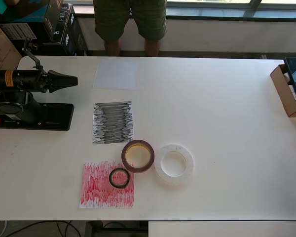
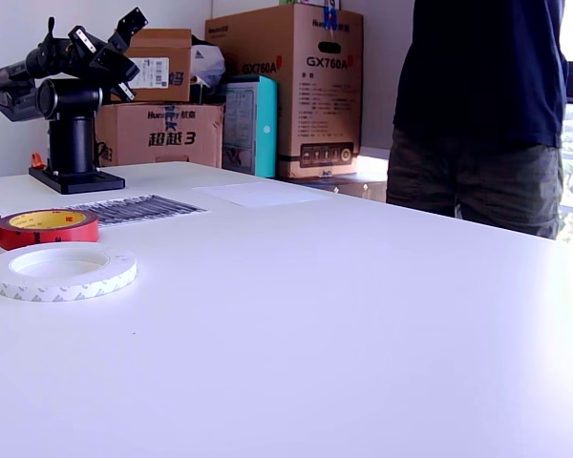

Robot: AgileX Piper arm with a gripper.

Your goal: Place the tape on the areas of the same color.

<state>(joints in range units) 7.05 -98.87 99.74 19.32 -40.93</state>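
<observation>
Three rolls of tape lie near the table's front. The small black roll rests on the upper right corner of the red scribbled area. Just above that corner sits the dark red roll, and beside it the large white roll. Further back are the black scribbled area and the plain white area. My gripper is folded back at the overhead view's left, far from the rolls, shut and holding nothing.
The arm's black base stands at the overhead view's left edge. A person stands at the table's far side. An open cardboard box sits at the right edge. Cardboard boxes are stacked behind the arm.
</observation>
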